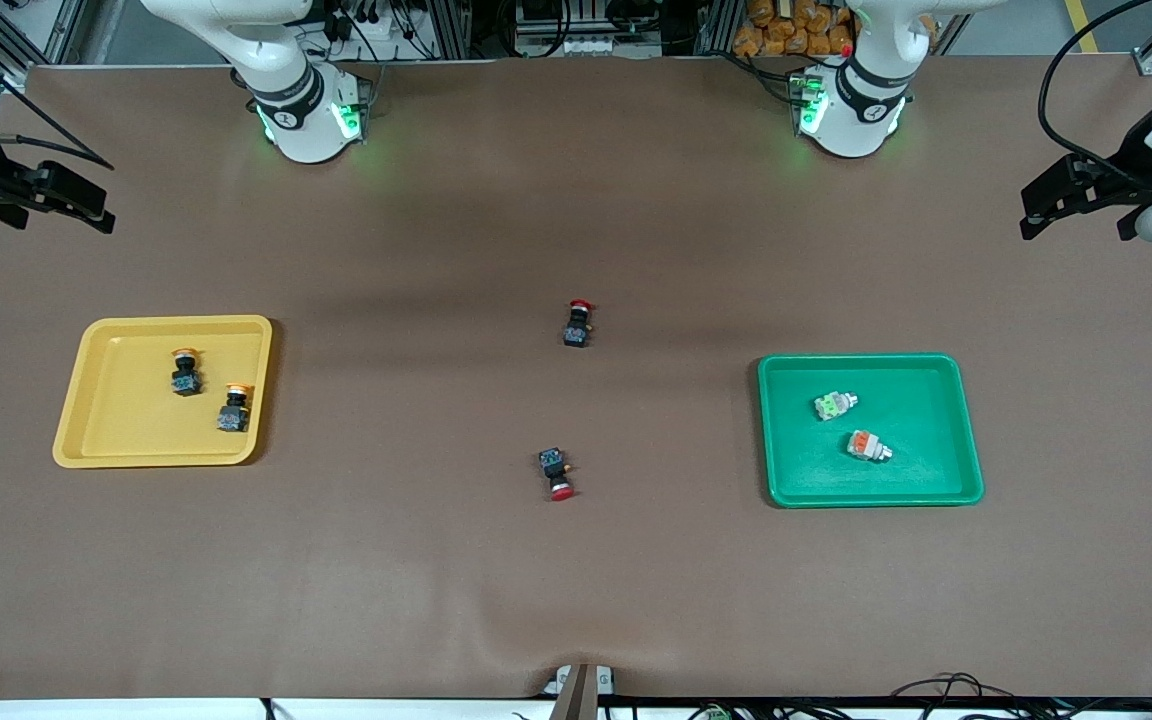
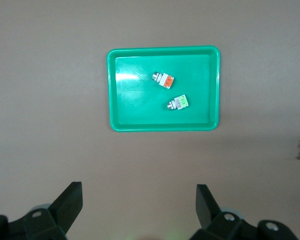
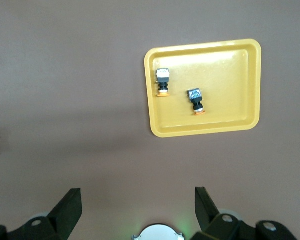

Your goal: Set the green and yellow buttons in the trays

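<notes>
We find the sorting complete as far as these views show. The yellow tray [image 1: 76, 420], at the right arm's end of the table [image 1: 576, 590], holds both black-bodied buttons with orange-yellow caps [image 1: 186, 372], lying apart from each other and inside the rim. The green tray [image 1: 971, 440], at the left arm's end, holds the two silver-white-bodied buttons: the one with the light-green block [image 1: 833, 405] lies farther from the front camera, the one with the orange block [image 1: 867, 446] nearer.

Two red-capped buttons [image 1: 578, 323] remain on the bare table between the trays; we judge these outside the task, so nothing appears left to place.

The left gripper [image 2: 139, 207] waits high over the table beside the green tray, fingers spread wide and empty. The right gripper [image 3: 138, 207] waits likewise beside the yellow tray, fingers wide, carrying nothing.
</notes>
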